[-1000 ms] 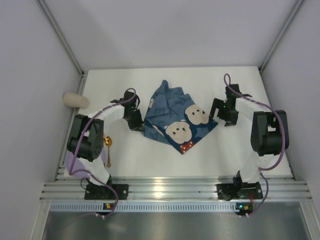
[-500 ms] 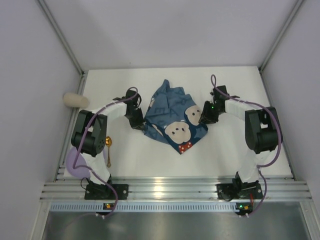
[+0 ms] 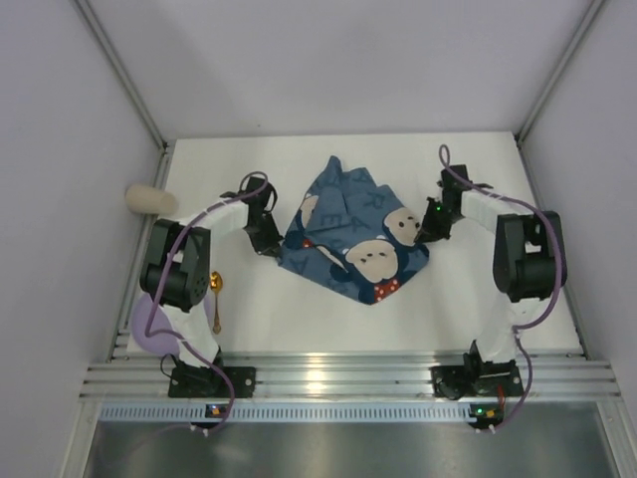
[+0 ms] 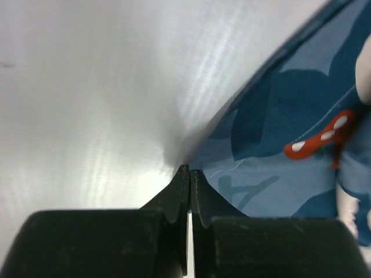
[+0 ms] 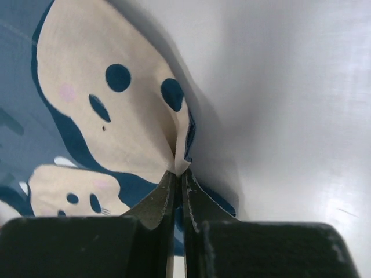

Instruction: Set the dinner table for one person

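Fingers of both my grippers are pinched shut on cloth. The left gripper point(image 3: 275, 249) point(image 4: 189, 174) nips the hem at the cloth's left corner. The right gripper point(image 3: 428, 237) point(image 5: 178, 174) nips a small peak of fabric at its right corner, on the edge of a cream bear face.

Under everything lies the large flat matte white dinner table point(image 3: 438, 319), its ribbed aluminium rail along the near edge by my bases. The blue cloth placemat point(image 3: 348, 234) printed with cream bear faces sits mid-bench, a little toward the far edge, rumpled and folded over itself. What looks like a round lilac plate point(image 3: 147, 324) shows partly from under my left arm at the near-left corner. A beige rounded cylinder point(image 3: 149, 199) lies at the left edge. A small gold metal spoon point(image 3: 215, 297) lies beside my left arm.

To spread the cloth well, I judge I should draw both corners apart evenly and low over the surface until the folds pull out. The tension should be gentle, since each pinch holds only a sliver of fabric and could slip. Then I would square it to the near edge and let go.

Dark blue block letters run across the print. An A reads in the left wrist view, and A, R, E from above, but folds break up any word. No brand label shows.
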Available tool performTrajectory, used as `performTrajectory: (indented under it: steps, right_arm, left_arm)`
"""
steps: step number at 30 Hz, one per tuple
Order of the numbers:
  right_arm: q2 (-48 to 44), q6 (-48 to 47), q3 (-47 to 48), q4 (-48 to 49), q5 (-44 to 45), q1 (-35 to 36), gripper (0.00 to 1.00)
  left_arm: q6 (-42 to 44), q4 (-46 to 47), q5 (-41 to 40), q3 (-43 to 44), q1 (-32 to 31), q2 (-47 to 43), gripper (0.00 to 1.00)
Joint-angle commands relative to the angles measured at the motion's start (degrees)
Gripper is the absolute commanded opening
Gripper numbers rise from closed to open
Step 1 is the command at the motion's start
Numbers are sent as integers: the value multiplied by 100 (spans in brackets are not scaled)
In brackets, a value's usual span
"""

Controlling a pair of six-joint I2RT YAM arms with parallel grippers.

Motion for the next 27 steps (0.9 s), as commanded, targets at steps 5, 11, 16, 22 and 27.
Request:
performTrajectory:
  steps: [5, 11, 16, 22, 27]
  right_arm:
    - [-1454, 321, -1061, -537, 1067, -1957, 0]
    - [-2360, 611, -2037, -589, 754, -2065, 0]
    - [-2431, 446, -2530, -467, 391, -1819, 0]
    - [-2212, 7, -2680, -291, 329, -1819, 8]
    - [-2141, -117, -2426, -334, 268, -1810, 73]
  left_arm:
    - [-950, -1035, -2124, -7, 405, -1386, 0]
    - [-2014, -1598, -2786, -928, 423, -3012, 0]
    - [-2411, -1431, -2241, -2088, 397, -3945, 0]
    - [-2438, -1492, -1977, -2715, 283, -4551, 0]
    - [-2210, -1501, -1872, -2882, 274, -5070, 41]
